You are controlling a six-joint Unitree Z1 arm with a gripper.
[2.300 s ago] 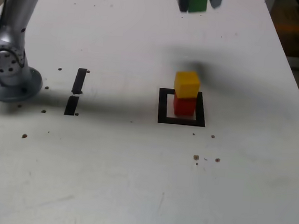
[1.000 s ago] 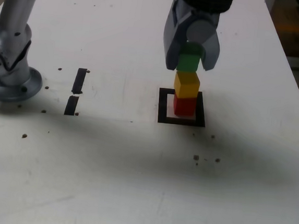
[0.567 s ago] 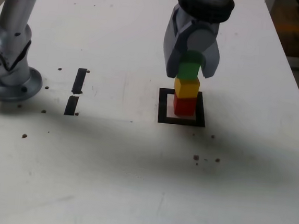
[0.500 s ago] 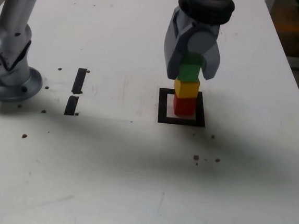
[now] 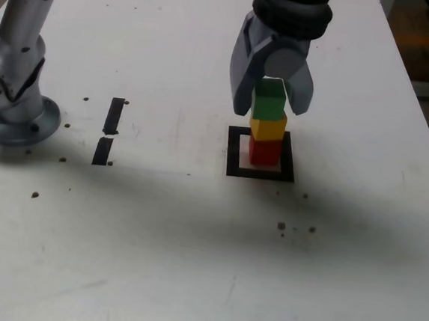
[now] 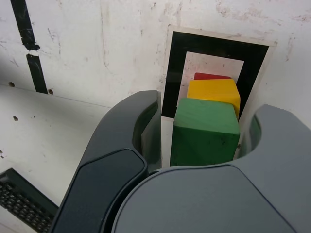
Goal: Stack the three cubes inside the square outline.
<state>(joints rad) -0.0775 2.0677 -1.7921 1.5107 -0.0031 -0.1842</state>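
The green cube (image 5: 268, 97) sits on the yellow cube (image 5: 267, 127), which sits on the red cube (image 5: 264, 150), all inside the square outline (image 5: 233, 152) on the desk (image 5: 193, 234). The tool (image 5: 271, 98) straddles the green cube with its jaws parted; the wrist view shows a clear gap on one side, so the cube appears released. The stack stands directly below the tool. Judged clearance: straight up is free. The two tape strips (image 5: 109, 131) and the arm base (image 5: 12, 113) lie well apart, toward the exterior view's left.
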